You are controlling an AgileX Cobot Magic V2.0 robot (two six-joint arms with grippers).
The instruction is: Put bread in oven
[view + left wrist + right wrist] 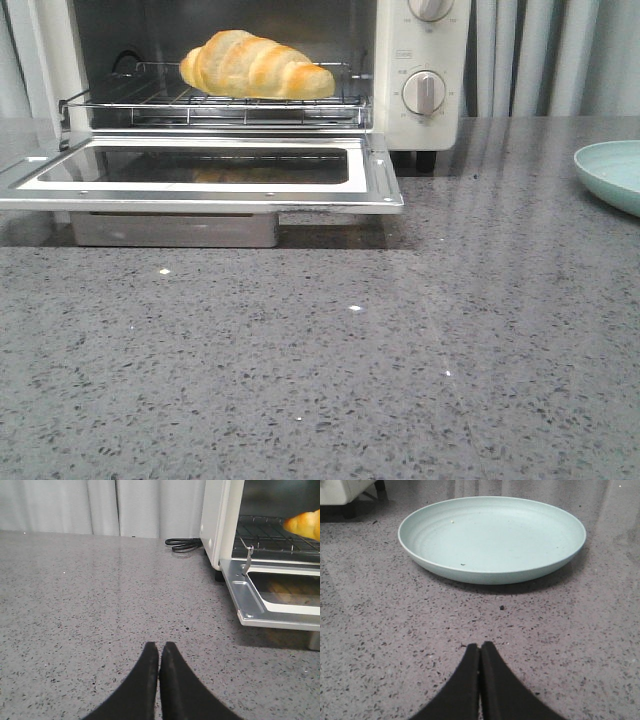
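Left gripper (159, 652) and right gripper (480, 652) pressed together, empty; golden croissant-shaped bread (256, 66) ahead on cream-white oven (420, 60) wire rack, door down, task apparently done.

Kitchen-style setup, likely a staged countertop scene: grey speckled stone countertop (400, 380), cream-white countertop toaster oven (420, 60) with door (200, 190) dropped open, wire rack (230, 105) inside holding a croissant-shaped bread (255, 67), round knobs (423, 92). Pale green plate (492, 535) on the counter. Grey-white pleated curtain (100, 505) as backdrop, black power cord (182, 544) coiled beside the oven.
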